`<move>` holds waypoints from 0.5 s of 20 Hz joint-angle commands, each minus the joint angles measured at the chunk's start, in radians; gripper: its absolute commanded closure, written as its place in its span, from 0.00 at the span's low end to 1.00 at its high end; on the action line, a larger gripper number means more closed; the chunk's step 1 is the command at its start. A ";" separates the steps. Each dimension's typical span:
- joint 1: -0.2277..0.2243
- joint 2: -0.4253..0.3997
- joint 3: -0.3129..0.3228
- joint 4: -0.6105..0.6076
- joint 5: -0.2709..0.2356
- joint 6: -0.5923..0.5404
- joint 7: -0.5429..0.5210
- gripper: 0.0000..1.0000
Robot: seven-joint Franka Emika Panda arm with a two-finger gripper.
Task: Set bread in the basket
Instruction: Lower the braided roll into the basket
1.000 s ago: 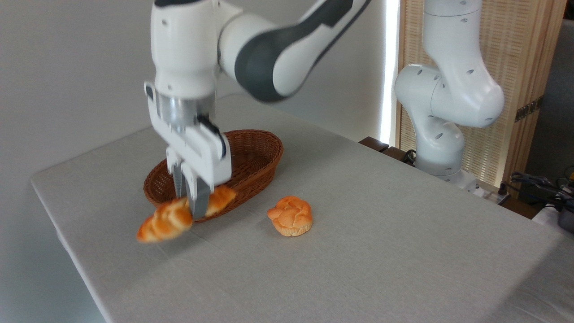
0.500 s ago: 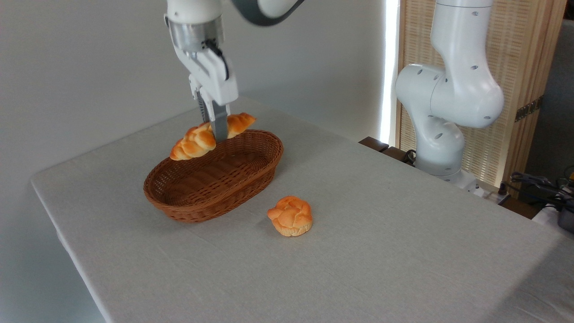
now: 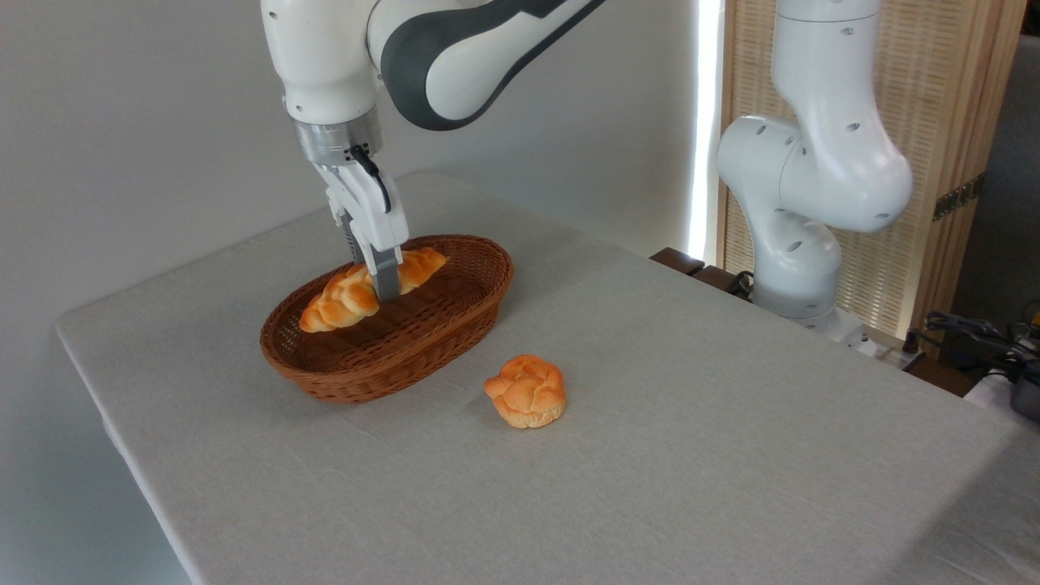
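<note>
The bread (image 3: 345,296) is a long braided golden-orange loaf, held lengthwise over the far side of the basket (image 3: 439,329), an oval reddish-brown wicker one. My gripper (image 3: 382,288) is opening on the loaf near its middle, fingers pointing down into the basket. The loaf's left end sits low inside the basket. I cannot tell whether it touches the basket floor.
A short round knotted bun (image 3: 526,391) lies on the grey tablecloth to the right of the basket. The arm's white base (image 3: 800,244) stands past the table's right edge. A slatted wooden screen (image 3: 942,122) and cables are behind it.
The gripper carried the loaf up from the table in front of the basket, over the rim, and has now lowered it into the basket.
</note>
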 commanded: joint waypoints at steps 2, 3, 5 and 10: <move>-0.003 0.011 -0.010 -0.001 -0.021 0.032 -0.001 0.00; -0.003 0.011 -0.010 -0.001 -0.021 0.032 -0.001 0.00; -0.003 0.011 -0.010 0.001 -0.023 0.032 -0.001 0.00; -0.003 0.011 -0.010 0.002 -0.023 0.032 -0.004 0.00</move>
